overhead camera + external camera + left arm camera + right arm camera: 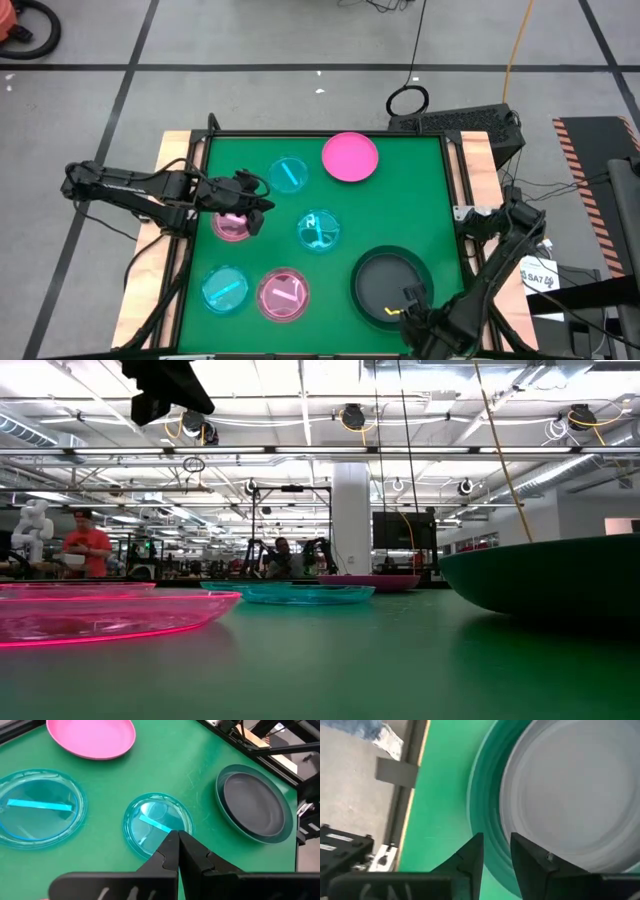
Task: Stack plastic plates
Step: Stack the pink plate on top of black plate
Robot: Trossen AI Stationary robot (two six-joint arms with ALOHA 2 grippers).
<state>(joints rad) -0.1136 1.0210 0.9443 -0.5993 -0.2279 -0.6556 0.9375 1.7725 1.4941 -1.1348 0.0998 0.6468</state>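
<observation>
Writing readable nowhere on plates. Left pincer point(252, 203) closed, empty, over translucent pink plate point(231, 226); right pincer point(407, 312) slightly parted above large dark plate point(391, 285) rim.

A white label point(541, 279) is seen at the right edge of the high view, beside the right arm's base; "SA7" appears to be printed on it. No other text can be read.

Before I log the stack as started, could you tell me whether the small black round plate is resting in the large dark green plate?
Touching: the high view shows the black plate nested inside the green plate.
</observation>
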